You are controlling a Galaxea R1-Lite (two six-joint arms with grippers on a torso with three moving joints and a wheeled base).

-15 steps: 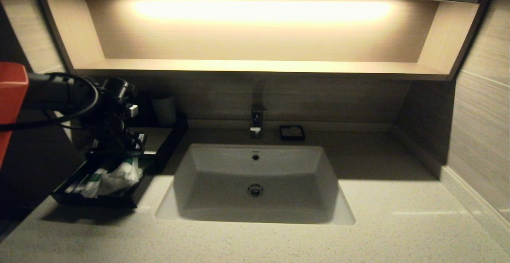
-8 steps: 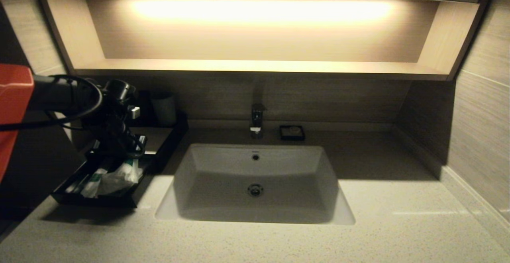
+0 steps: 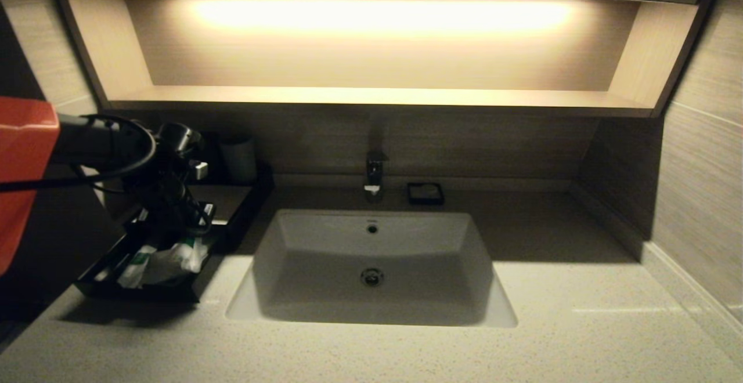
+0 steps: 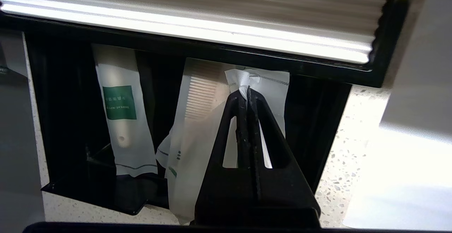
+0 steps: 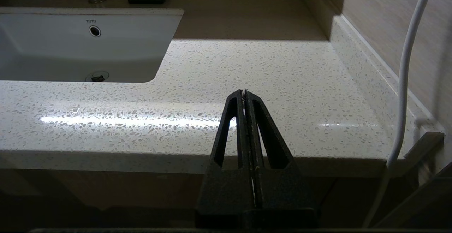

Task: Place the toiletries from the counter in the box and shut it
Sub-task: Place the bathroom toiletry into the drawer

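Head view: the left gripper [image 3: 194, 220] is held over the box [image 3: 232, 197], whose tray [image 3: 139, 293] is drawn out toward the counter [image 3: 406, 348] edge; a cup [image 3: 238, 159] is seen behind, the sink [image 3: 371, 267] beside.

Left wrist view: the jaws are pinched on the corner of a packet [image 4: 272, 84]; a long packet [image 4: 122, 120] and a comb packet [image 4: 197, 120] lie lengthwise in the tray, ends under the box's top.

Right wrist view: the right gripper [image 5: 244, 92] is parked with jaws together before the counter edge; open slab lies ahead.

The left gripper [image 3: 184, 220] covers the back of the drawer tray [image 3: 139, 293] from the head camera. In the left wrist view its black fingers [image 4: 247, 127] mask the middle of the small packet [image 4: 263, 84] (whose label stays unreadable), and the comb packet [image 4: 197, 120] runs off frame.
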